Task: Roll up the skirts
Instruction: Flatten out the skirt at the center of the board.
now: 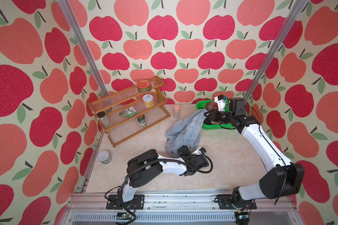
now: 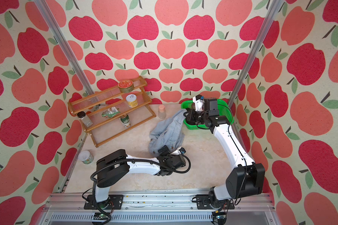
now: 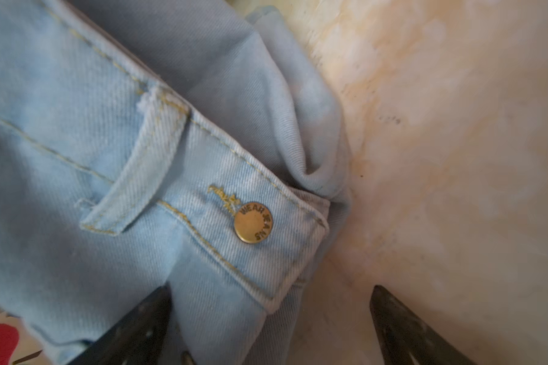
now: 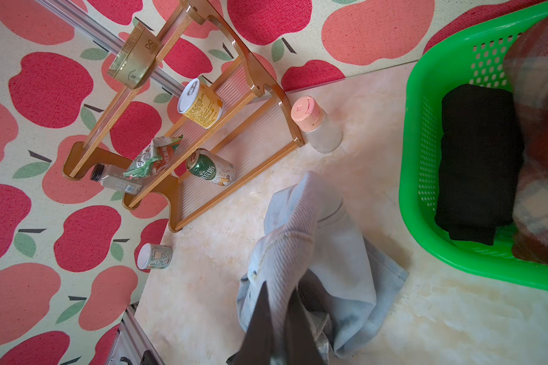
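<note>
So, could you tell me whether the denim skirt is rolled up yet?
Not rolled. The denim skirt lies loose and crumpled on the table, one end pinched up by the right gripper; no roll shows.

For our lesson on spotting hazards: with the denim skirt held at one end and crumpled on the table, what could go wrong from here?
The right gripper pinches only an edge of the denim skirt; a pull might slip it free. The left gripper stands open over the waistband corner near the button and could close on too little cloth. Dragging the skirt might topple the pink-capped jar near it.
</note>
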